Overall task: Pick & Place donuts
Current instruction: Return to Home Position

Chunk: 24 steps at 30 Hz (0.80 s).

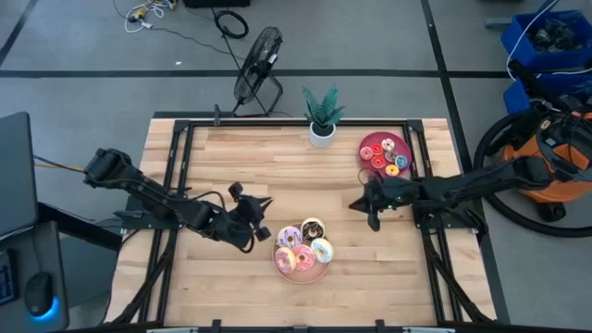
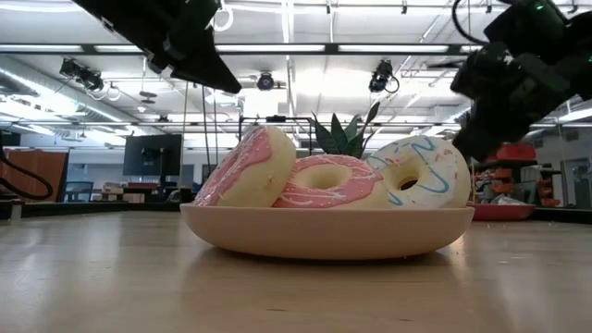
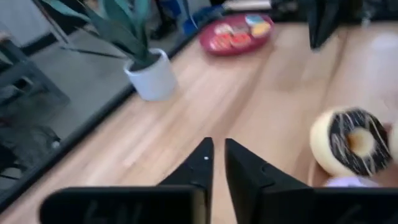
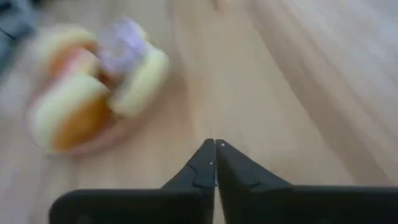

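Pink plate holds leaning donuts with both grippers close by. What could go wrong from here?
1. On the pink plate, one pink-iced donut stands tilted at the rim. The left gripper hangs right beside the plate, so a low swing might knock that donut off.
2. The right gripper sits between the two plates. If it sweeps low, it could clip the red plate and scatter its small donuts.

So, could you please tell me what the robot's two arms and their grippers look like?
The left arm and the right arm are black, slender and jointed; a thin black cable loops beside the left one. The left gripper and the right gripper each have two flat black fingers tapering to pointed tips on a wide black bar. I see small pale dots on the fingers.
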### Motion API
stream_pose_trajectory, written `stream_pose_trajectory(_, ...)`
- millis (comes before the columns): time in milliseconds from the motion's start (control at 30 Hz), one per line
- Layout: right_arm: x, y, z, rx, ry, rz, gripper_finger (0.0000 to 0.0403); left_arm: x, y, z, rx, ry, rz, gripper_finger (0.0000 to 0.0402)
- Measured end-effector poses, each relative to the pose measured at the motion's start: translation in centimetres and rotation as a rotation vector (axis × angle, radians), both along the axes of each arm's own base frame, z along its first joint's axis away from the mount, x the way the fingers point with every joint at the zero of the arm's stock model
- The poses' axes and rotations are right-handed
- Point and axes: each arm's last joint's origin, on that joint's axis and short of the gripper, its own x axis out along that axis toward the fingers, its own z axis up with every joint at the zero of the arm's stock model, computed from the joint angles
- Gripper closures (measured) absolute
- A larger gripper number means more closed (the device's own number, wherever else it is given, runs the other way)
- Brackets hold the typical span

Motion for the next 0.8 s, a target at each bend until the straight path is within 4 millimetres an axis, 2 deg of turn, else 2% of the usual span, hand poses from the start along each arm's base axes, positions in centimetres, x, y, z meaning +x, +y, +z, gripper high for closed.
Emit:
stream_pose_trajectory(100,0.1,0.0,0.1,-0.041,-0.155,0.092,0.0396,0.2,0.4,-0.1,-0.027,0.02,-0.018,0.0389)
stream_pose_trajectory(233,-0.6,-0.4,0.7,-0.007,-0.285,0.251,0.0395,-0.4,1.4,1.0,-0.054,0.01,-0.014,0.0396)
stream_pose_trajectory(467,-2.0,-1.4,2.5,-0.003,-0.434,0.375,0.0398,-3.1,3.2,4.7,-0.101,-0.046,-0.031,0.0398)
stream_pose_trajectory(600,-2.7,-1.6,3.0,-0.023,-0.469,0.369,0.0398,-5.0,4.2,6.0,-0.11,-0.088,-0.017,0.0398)
stream_pose_trajectory(700,-3.4,-1.5,3.3,-0.017,-0.482,0.362,0.0399,-7.0,5.0,5.4,-0.111,-0.117,-0.004,0.0398)
stream_pose_trajectory(800,-4.0,-1.4,3.8,-0.015,-0.502,0.297,0.0401,-9.3,5.8,3.9,-0.132,-0.166,-0.001,0.0398)
